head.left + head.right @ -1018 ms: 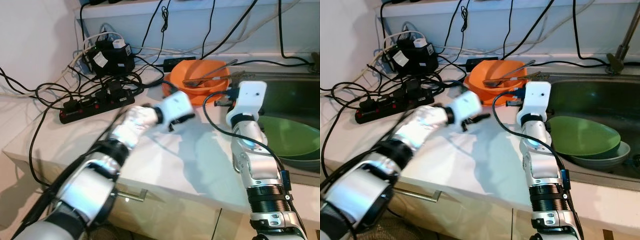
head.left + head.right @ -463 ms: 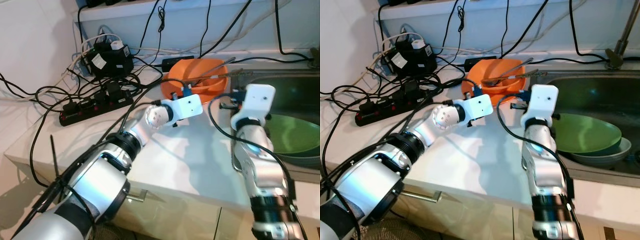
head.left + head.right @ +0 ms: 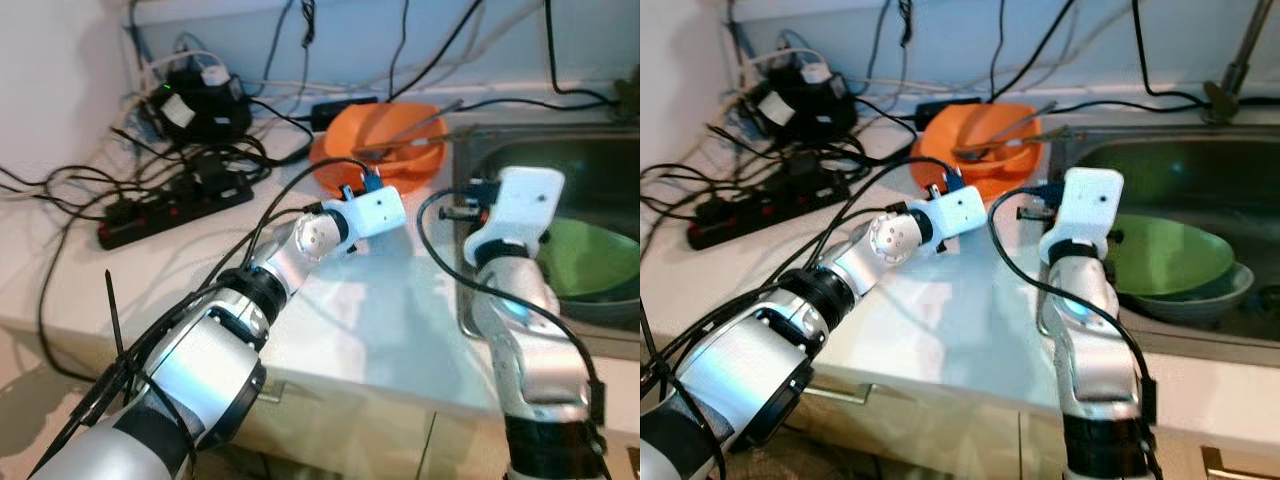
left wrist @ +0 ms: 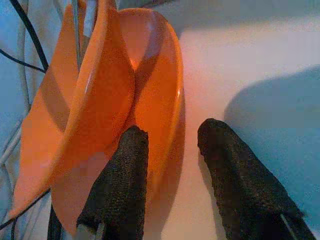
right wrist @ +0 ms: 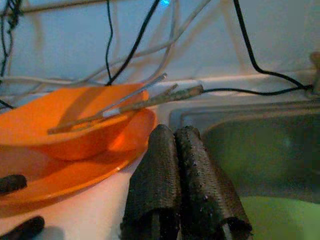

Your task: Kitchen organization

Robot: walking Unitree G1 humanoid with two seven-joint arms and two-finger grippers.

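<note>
An orange bowl (image 3: 385, 125) sits on an orange plate (image 3: 332, 165) on the white counter (image 3: 380, 310) beside the sink. A few long utensils (image 5: 125, 107) lie across the bowl. My left gripper (image 4: 172, 130) is open at the plate's near rim (image 4: 167, 90). One finger (image 4: 122, 180) lies against the plate and the other over the counter. My right gripper (image 5: 175, 132) is shut with nothing in it. It hovers by the sink's edge, just right of the orange dishes. A green plate (image 3: 1165, 255) rests on a grey bowl (image 3: 1230, 290) in the sink.
A black power strip (image 3: 170, 200), adapters (image 3: 195, 100) and many tangled black and white cables crowd the counter's back left. The steel sink (image 3: 1160, 165) and its faucet (image 3: 1230, 75) are at the right. A drawer handle (image 3: 835, 393) shows below the counter's front edge.
My left arm swung forward and right, and its gripper now sits at the orange plate's rim. The right arm has hardly moved. The camera has shifted a little.
</note>
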